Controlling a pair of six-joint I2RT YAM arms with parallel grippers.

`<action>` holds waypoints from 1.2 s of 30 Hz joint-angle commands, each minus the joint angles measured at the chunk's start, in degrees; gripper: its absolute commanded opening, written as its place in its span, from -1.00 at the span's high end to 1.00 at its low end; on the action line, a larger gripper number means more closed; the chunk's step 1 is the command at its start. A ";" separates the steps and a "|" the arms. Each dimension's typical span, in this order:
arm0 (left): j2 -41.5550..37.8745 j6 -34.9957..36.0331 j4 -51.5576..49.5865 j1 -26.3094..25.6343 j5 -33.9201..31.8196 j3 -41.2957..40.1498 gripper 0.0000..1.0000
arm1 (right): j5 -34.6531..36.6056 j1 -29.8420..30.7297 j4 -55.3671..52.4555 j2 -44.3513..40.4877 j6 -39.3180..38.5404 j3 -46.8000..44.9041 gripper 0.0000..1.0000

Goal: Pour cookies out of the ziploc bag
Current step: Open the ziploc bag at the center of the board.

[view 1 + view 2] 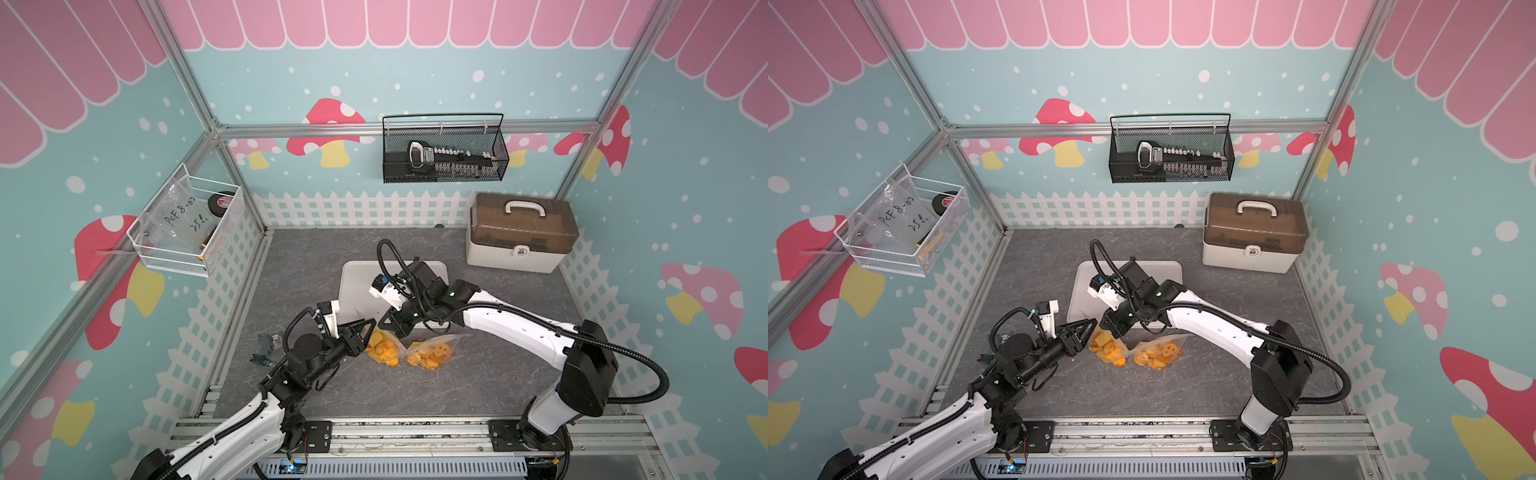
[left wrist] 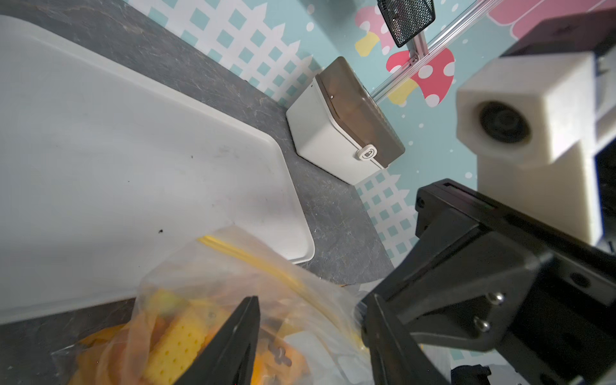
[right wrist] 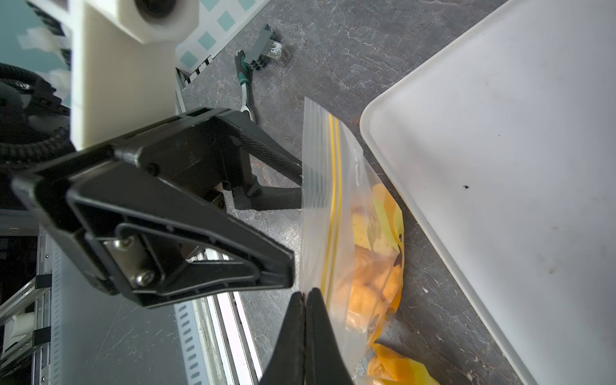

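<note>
A clear ziploc bag (image 3: 320, 200) of orange and yellow cookies (image 1: 382, 351) lies on the grey table (image 1: 299, 270), just beside the near edge of a white tray (image 1: 357, 286), with its yellow-striped zip edge lifted. The right end effector (image 3: 305, 295) is clenched tight on the bag's lip. The left end effector (image 3: 298, 185) is released, its jaws apart on either side of that same edge. The cookies sit bunched in two clumps, one inside this bag, the other in a second bag to its right.
</note>
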 commanded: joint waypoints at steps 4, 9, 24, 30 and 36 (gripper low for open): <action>3.01 -1.16 5.38 -0.38 0.54 0.88 0.10 | -1.20 -0.13 1.73 -2.01 0.42 -2.47 1.00; 4.34 -0.96 5.98 -0.39 0.80 0.54 0.46 | -0.23 -0.66 1.81 -2.57 0.49 -2.67 0.90; 3.05 -0.34 5.22 -0.37 0.98 0.83 0.94 | -2.58 -1.74 -0.30 -0.78 -0.28 -0.11 0.38; 3.23 -0.19 5.11 -0.39 0.88 0.86 0.95 | -1.75 -0.80 -1.10 -0.85 -0.50 0.40 0.19; 2.98 -0.33 4.77 -0.37 0.98 1.11 0.95 | 3.40 -0.07 -4.65 1.02 -1.25 2.35 0.19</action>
